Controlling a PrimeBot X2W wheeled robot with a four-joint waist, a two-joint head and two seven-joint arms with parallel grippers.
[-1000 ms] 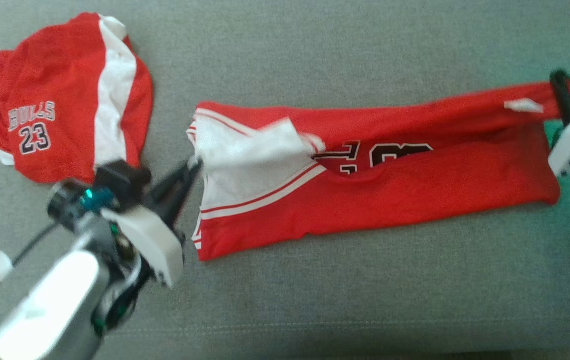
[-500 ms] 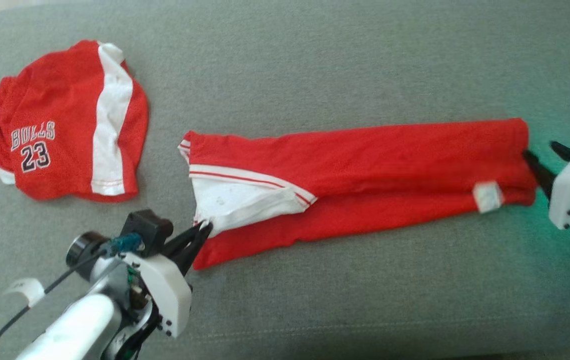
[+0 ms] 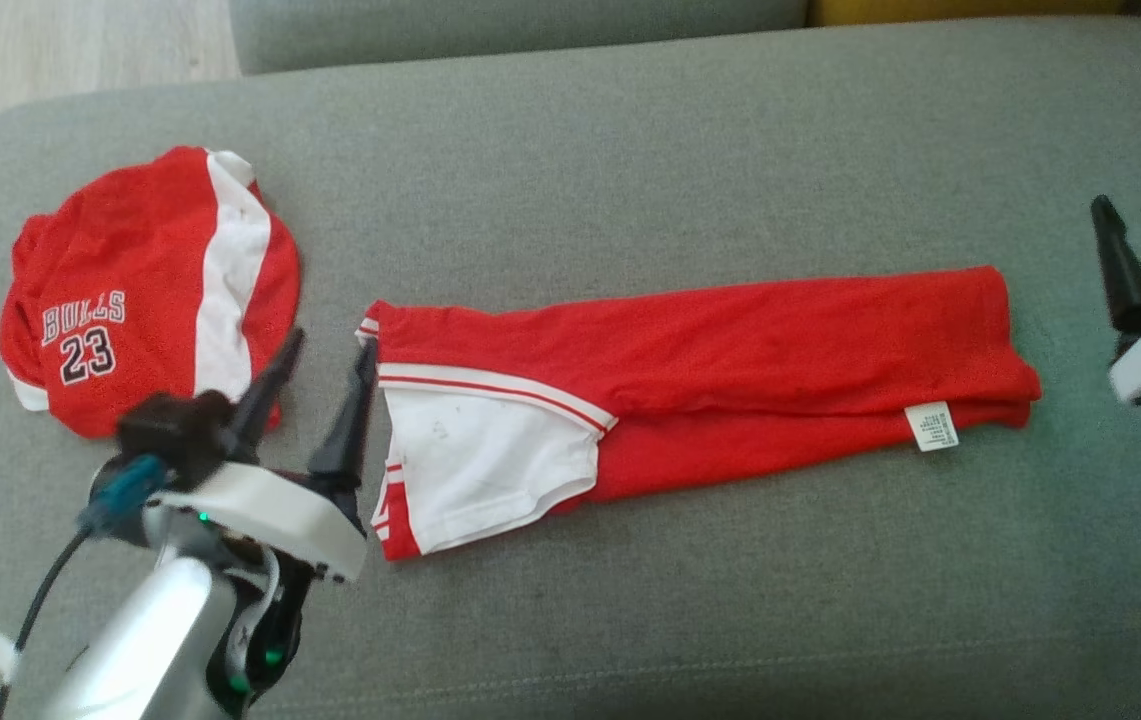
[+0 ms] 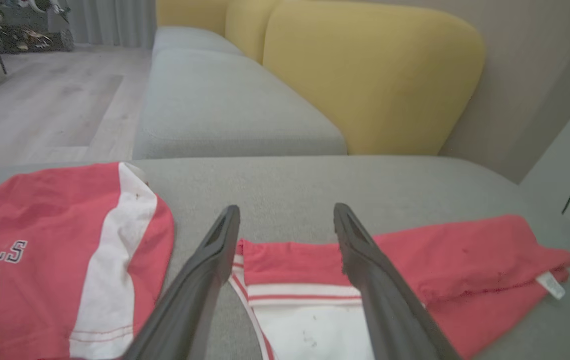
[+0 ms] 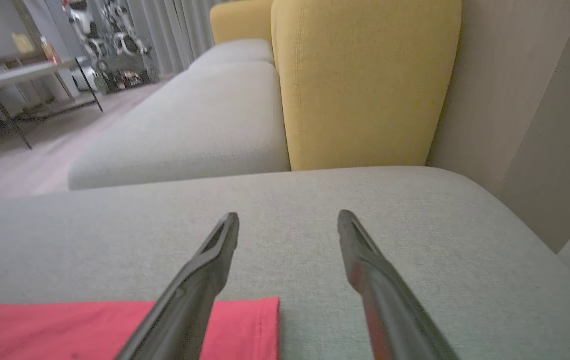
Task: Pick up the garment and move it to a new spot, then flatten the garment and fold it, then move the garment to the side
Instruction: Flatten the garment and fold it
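Red-and-white garment point(image 3: 730, 340) lay as a long folded strip on the grey sofa cushion point(image 3: 630, 150), with the left pincer point(image 3: 332, 342) and right pincer point(image 3: 1140, 202) spread empty at its ends. Further folding and the shift aside seemed left.

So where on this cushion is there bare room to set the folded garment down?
Free: the wide strip behind the folded jersey, and the strip before it. Crowded at left, between Bulls garment, left gripper and jersey.
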